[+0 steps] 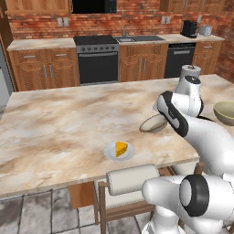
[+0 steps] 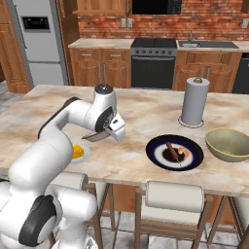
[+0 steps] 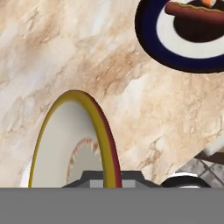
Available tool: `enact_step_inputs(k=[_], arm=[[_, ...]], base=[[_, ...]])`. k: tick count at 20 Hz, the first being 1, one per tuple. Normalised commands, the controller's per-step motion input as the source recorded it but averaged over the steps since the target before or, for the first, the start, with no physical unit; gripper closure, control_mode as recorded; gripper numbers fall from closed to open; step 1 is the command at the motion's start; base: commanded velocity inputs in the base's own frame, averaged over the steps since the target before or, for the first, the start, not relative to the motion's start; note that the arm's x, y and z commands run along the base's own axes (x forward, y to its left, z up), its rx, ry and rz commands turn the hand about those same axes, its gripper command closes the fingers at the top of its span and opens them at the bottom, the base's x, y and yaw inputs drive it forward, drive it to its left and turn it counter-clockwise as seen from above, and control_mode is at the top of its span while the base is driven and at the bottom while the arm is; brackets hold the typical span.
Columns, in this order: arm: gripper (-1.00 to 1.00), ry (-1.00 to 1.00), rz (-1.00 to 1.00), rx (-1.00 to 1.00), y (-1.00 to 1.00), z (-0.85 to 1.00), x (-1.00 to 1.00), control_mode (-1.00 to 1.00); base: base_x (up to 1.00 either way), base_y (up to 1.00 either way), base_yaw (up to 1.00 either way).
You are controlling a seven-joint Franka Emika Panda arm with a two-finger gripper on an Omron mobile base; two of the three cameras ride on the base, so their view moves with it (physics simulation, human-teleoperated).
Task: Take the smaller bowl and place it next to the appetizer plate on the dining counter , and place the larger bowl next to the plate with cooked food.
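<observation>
Pinching the rim of the small bowl, the gripper carries it tilted just above the counter, between the cheese plate and the dark-rimmed food plate. In the hand view the bowl's rim runs up from between the fingers. The first placement looks underway but not finished: the bowl is not yet set down beside the cheese plate. The large bowl sits near the food plate, close to the paper towel roll; whether it counts as placed I cannot tell.
</observation>
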Motion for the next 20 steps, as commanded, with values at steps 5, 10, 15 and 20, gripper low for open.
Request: enact_step_inputs(k=[5,10,15,20], arm=[[1.0,0.0,0.0,0.0,0.0,-0.19,0.09,-1.0],[1.0,0.04,0.0,0.0,0.0,-0.1,0.0,-1.0],[1.0,0.0,0.0,0.0,0.0,-0.23,0.02,-1.0],[1.0,0.0,0.0,0.0,0.0,-0.37,0.17,-1.0]], base=[[0.0,0.0,0.0],[0.0,0.0,0.0],[0.0,0.0,0.0],[0.0,0.0,0.0]])
